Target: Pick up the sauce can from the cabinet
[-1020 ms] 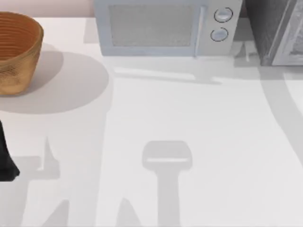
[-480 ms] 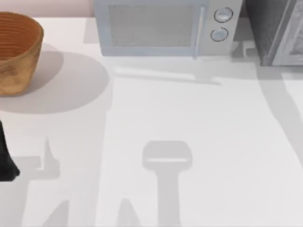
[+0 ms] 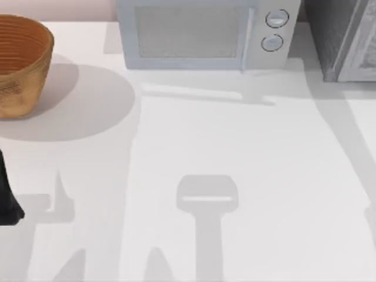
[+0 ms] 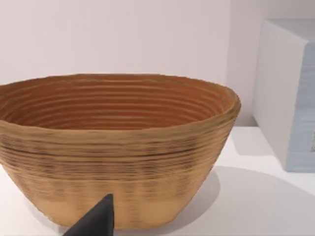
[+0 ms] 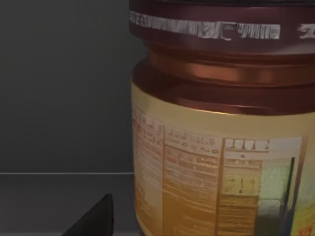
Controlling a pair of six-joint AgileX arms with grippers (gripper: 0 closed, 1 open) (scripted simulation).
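Right wrist view: the sauce can (image 5: 221, 147) stands upright, very close, inside the dark cabinet (image 5: 64, 98), which sits at the table's (image 3: 235, 147) far right. Probably one right fingertip (image 5: 96, 219) shows beside it; jaw state I cannot tell. Left arm (image 3: 7, 194) is parked at the near left, facing the basket (image 4: 118, 147).

A white tabletop (image 3: 247, 153) fills the scene from above, lit so that soft grey shadows fall across it. Along its far edge stands a pale grey microwave (image 3: 202, 35) with a mesh-patterned door and two round knobs (image 3: 277, 18) at its right. At the far left sits a large woven brown basket (image 3: 22, 61), casting a broad round shadow to its right. Behind the tabletop rises a plain pale pinkish wall (image 4: 123, 34).
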